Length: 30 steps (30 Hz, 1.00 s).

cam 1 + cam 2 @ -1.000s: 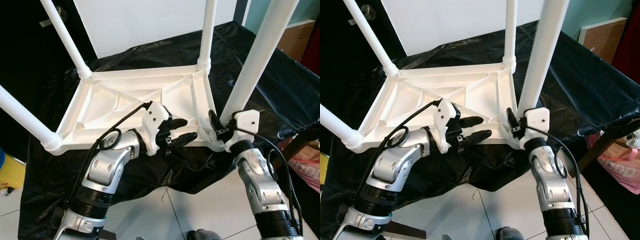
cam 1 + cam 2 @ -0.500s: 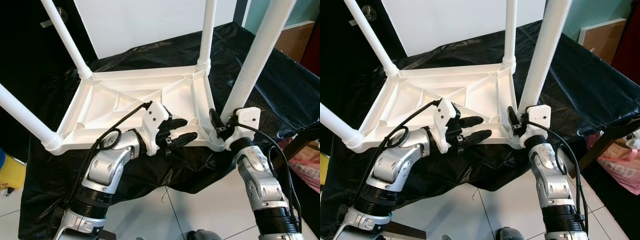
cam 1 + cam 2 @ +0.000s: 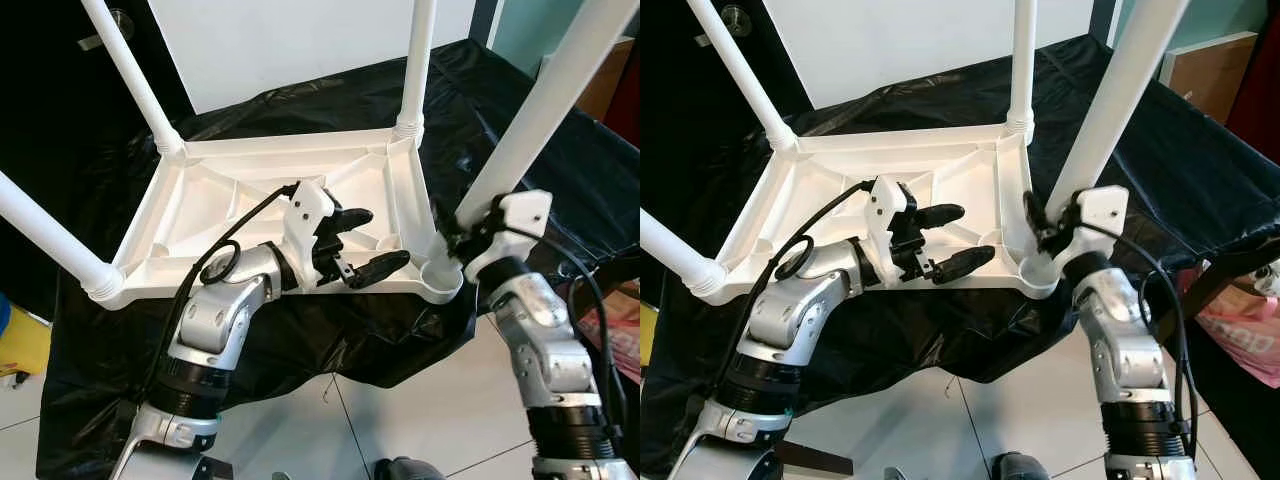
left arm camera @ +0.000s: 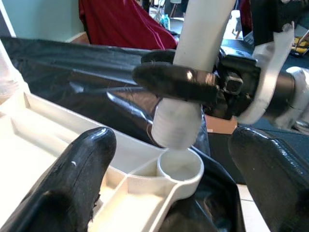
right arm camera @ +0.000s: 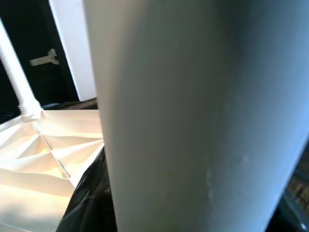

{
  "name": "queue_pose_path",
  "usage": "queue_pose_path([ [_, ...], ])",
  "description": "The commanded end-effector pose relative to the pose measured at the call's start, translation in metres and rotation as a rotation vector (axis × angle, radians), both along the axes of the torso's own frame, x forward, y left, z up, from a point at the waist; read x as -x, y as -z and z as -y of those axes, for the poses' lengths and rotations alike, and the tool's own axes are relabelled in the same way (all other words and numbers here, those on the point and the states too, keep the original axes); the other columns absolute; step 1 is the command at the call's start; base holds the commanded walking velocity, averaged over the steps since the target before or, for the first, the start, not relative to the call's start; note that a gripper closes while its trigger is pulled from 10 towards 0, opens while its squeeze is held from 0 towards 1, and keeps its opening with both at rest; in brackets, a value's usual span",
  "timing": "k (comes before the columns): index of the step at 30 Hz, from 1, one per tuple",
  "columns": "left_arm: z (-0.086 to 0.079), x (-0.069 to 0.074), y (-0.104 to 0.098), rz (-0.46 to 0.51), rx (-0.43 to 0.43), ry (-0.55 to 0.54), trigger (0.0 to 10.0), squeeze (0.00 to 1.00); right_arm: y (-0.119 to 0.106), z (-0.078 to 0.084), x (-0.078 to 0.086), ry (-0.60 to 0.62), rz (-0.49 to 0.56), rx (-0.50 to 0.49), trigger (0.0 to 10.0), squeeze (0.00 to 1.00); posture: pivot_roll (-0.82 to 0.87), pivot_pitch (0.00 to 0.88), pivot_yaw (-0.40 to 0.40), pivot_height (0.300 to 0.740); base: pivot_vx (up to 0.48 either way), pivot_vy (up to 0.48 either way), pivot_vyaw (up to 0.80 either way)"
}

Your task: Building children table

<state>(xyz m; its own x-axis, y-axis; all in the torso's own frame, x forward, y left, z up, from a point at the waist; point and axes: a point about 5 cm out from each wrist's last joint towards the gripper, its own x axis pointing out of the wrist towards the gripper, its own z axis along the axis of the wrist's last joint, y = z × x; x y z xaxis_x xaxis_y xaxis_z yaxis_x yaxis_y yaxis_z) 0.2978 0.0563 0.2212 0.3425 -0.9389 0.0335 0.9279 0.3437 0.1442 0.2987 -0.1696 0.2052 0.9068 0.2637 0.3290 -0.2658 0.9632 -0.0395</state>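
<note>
One smooth white cylindrical table leg [image 3: 540, 110]

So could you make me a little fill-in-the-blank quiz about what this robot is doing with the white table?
1. The white tabletop lies upside down on a ____ plastic sheet.
2. The right gripper is shut on the fourth ____.
3. That part's threaded end hangs just above the empty corner ____.
4. The left gripper stands ____ over the tabletop's near edge.

Missing words: black; leg; socket; open
</note>
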Motion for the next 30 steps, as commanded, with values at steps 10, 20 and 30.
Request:
queue_pose_path([
  [10,0.026,0.004,-0.036,0.090,0.104,0.092,10.0,0.00,-0.017,-0.019,0.002,-0.235,-0.002,0.157,10.0,0.00,-0.24,0.074,0.065,0.740,0.000,0.000,0.00],
  [20,0.036,0.010,-0.050,0.169,0.078,0.197,10.0,0.00,-0.004,-0.025,0.002,-0.378,-0.097,0.331,10.0,0.00,-0.24,0.067,0.067,0.740,0.000,0.000,0.00],
  [30,0.035,0.002,-0.060,0.226,0.039,0.202,10.0,0.00,0.000,-0.028,0.007,-0.496,-0.144,0.418,10.0,0.00,-0.24,0.063,0.067,0.740,0.000,0.000,0.00],
])
